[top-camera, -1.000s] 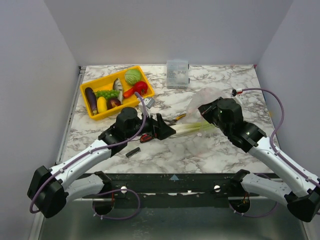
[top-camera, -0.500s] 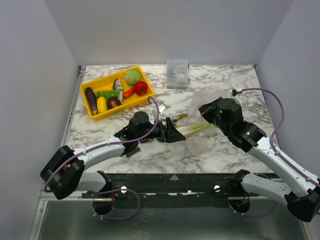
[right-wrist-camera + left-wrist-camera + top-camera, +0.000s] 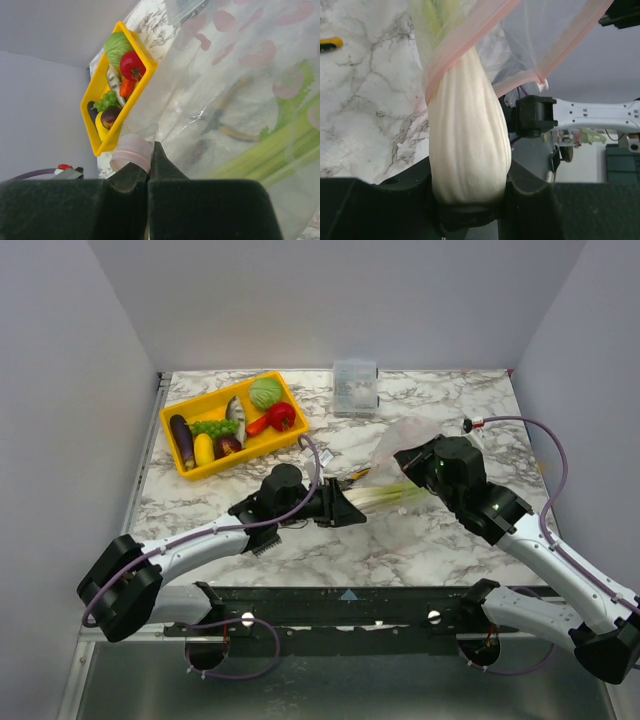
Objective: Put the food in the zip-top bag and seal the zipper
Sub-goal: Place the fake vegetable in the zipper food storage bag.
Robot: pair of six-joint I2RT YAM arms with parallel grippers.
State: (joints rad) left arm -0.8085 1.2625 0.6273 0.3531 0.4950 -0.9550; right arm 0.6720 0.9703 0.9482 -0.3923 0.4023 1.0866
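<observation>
**Left wrist view: celery (image 3: 467, 135) entering the bag (image 3: 240, 90)**

The left hand (image 3: 468, 197) is clamped on the pale butt; the green end lies past the pink zipper (image 3: 462, 50). The right hand (image 3: 148, 162) pinches the bag's mouth edge, over the worktop (image 3: 420, 540). Stalk looks stiff, ribbed, light: grip the butt. Film is thin, crinkly, probably slippery: hold it by the zipper strip. Other food (image 3: 265, 393) waits in the tray (image 3: 250, 451).

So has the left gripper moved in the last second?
Yes. The left gripper slid right, away from the yellow tray toward the bag, then closed on the celery.
</observation>
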